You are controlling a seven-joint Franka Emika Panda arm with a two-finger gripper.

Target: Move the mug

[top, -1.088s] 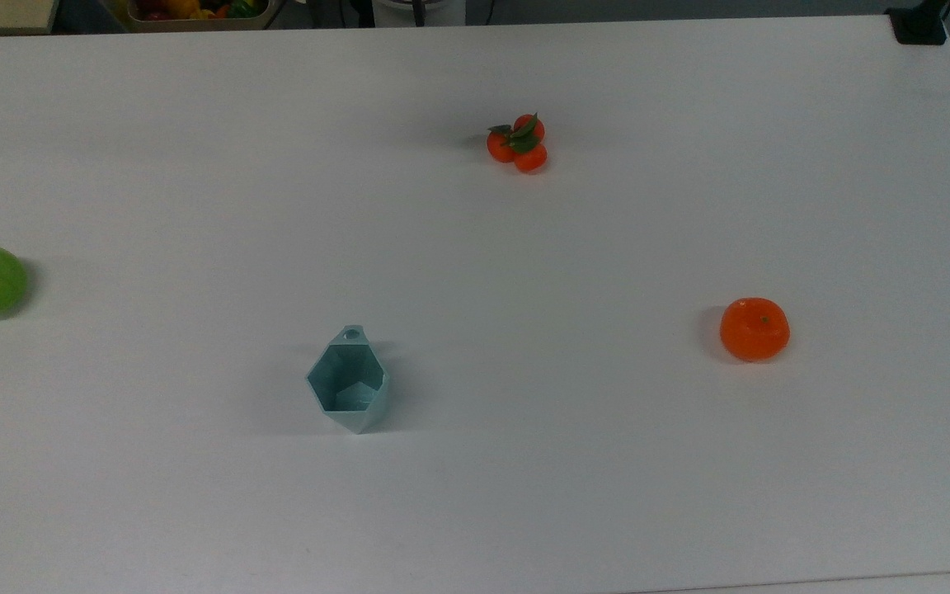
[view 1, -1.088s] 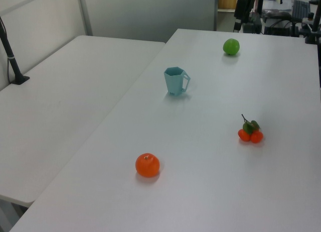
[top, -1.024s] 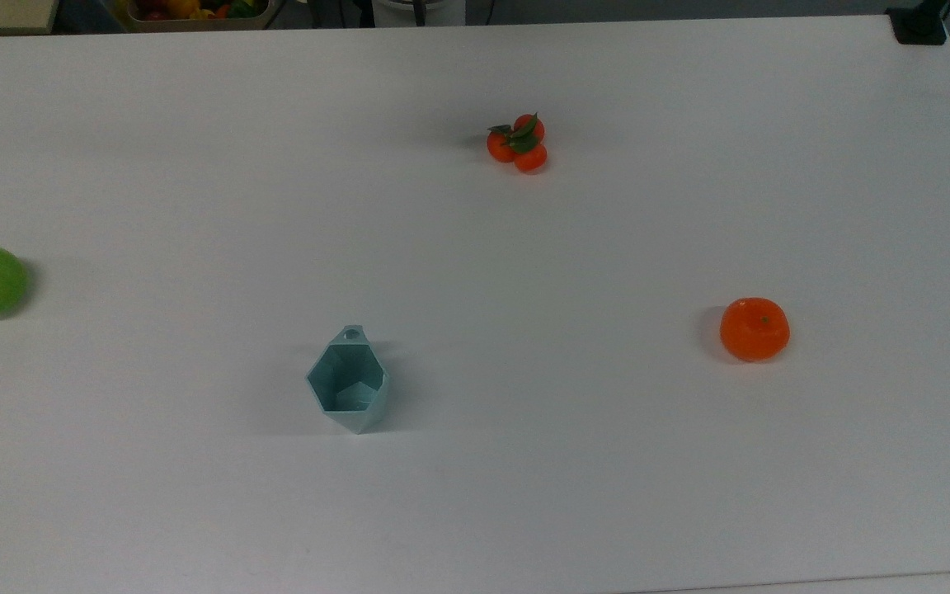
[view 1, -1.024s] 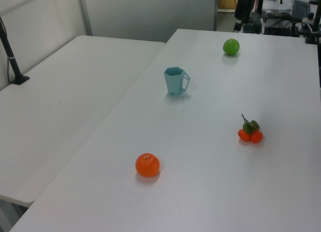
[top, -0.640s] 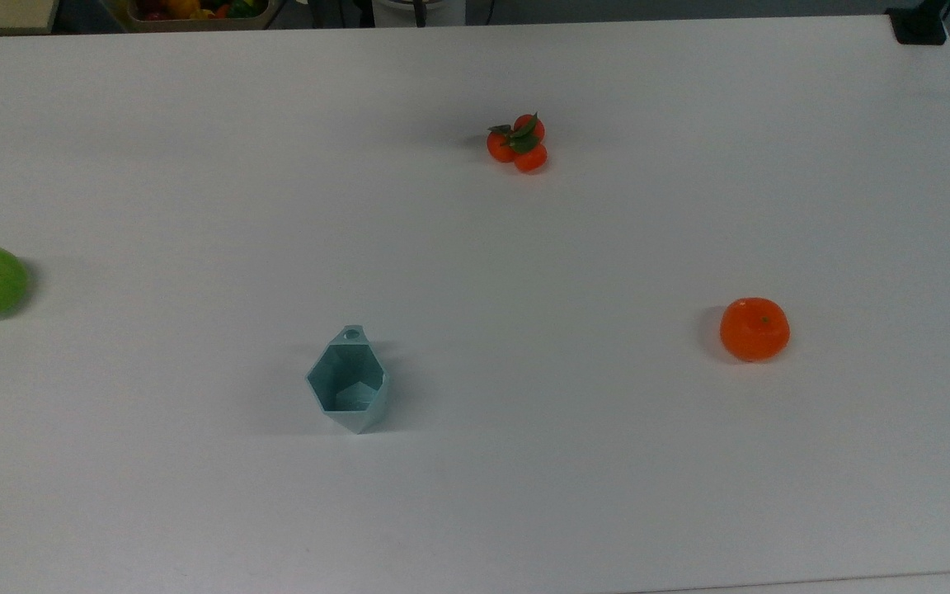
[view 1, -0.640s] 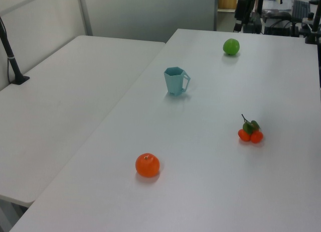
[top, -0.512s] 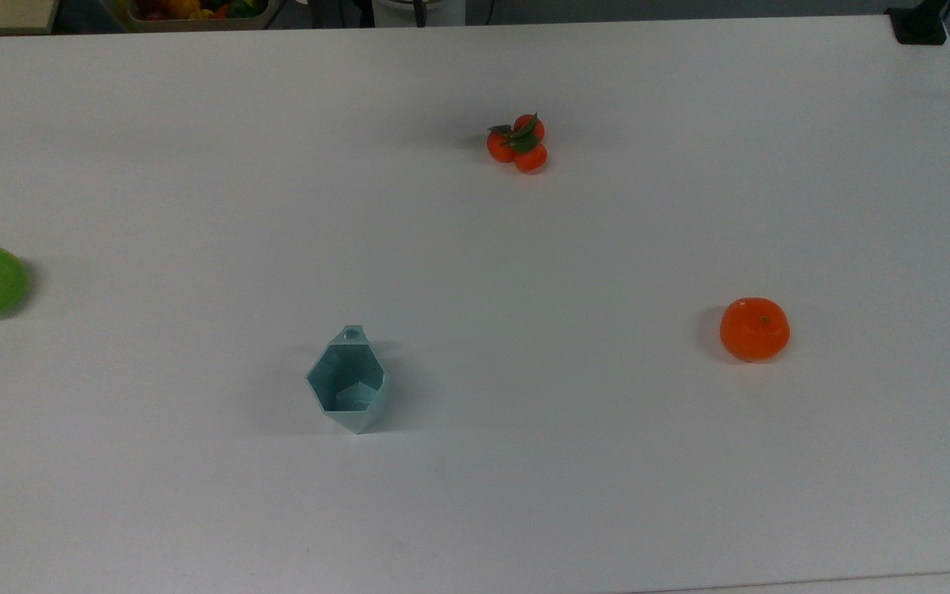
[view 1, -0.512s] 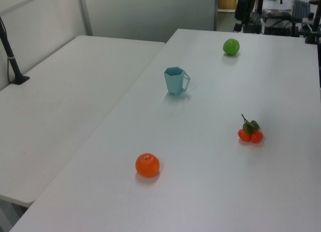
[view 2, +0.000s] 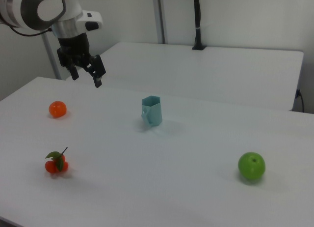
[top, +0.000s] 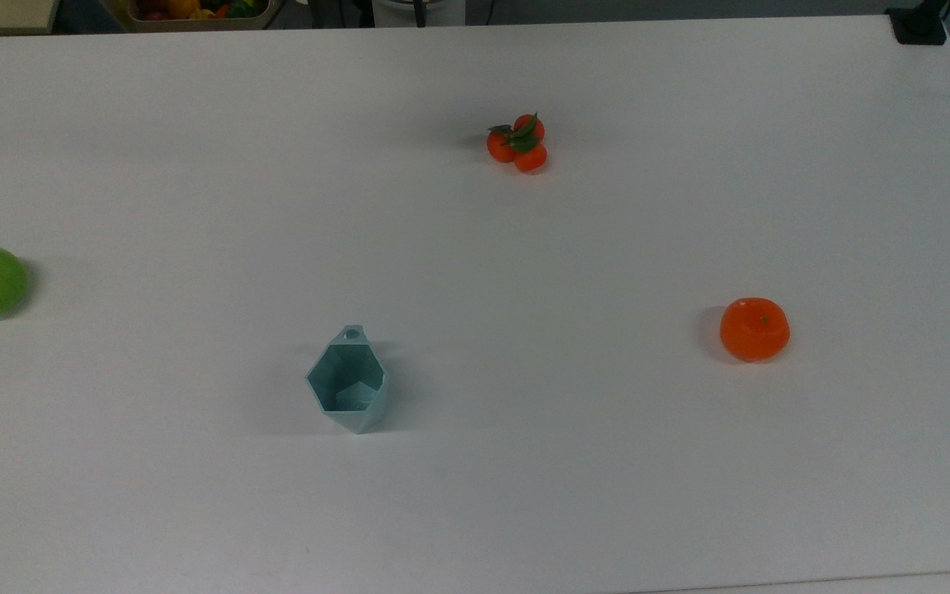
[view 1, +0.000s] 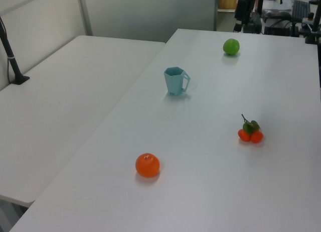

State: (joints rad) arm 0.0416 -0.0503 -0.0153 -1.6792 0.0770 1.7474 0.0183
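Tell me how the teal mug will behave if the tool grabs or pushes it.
The mug looks like thin, stiff plastic and is empty in the top view, so probably light. It stands upright and fairly tall, so a push near the rim may tip it. Its flat facets should resist rolling and suit the open tool.

Top view looks steeply down on the table (top: 607,495); left and right views face it obliquely from opposite ends.
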